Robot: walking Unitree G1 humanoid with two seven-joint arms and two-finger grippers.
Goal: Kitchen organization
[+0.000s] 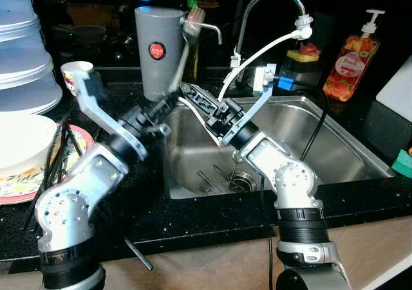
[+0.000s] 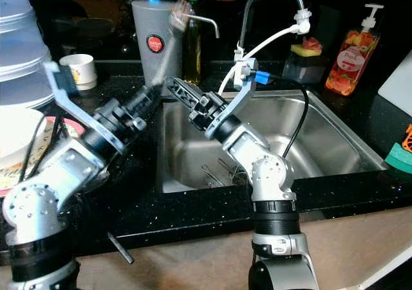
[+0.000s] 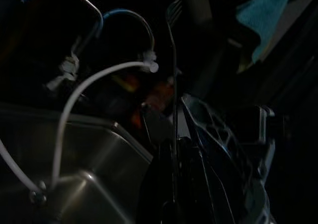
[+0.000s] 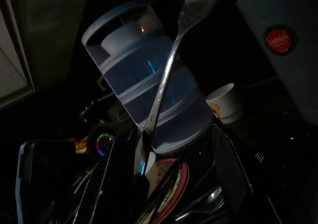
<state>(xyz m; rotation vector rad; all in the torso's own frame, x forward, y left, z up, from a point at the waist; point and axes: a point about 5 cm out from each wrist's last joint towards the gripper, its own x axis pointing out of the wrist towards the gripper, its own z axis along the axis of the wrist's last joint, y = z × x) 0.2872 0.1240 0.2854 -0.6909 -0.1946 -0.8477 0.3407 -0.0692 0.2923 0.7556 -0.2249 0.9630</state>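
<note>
The sink (image 1: 335,142) is the landmark here: both grippers meet over its far-left corner. The left gripper (image 1: 168,103) has its fingers clamped on the handle of a fork (image 1: 183,58), which slants up and away from the sink toward the tall grey canister (image 1: 158,49) standing behind that corner, tines uppermost and blurred. The right gripper (image 1: 198,100) reaches in from over the basin with its fingers either side of the same handle; whether they are pressing it or still apart cannot be told from the dark wrist pictures. More cutlery (image 1: 215,177) lies on the sink floor near the drain. To the left of the sink stand a floral plate (image 1: 19,181), a stack of plastic tubs (image 1: 22,52) and a small paper cup (image 1: 76,71). The step in hand looks like a fork passing between hands or being carried off for storing. The next move likely calls for one secure grip before the other lets go, then a tines-up drop into a holder.
</note>
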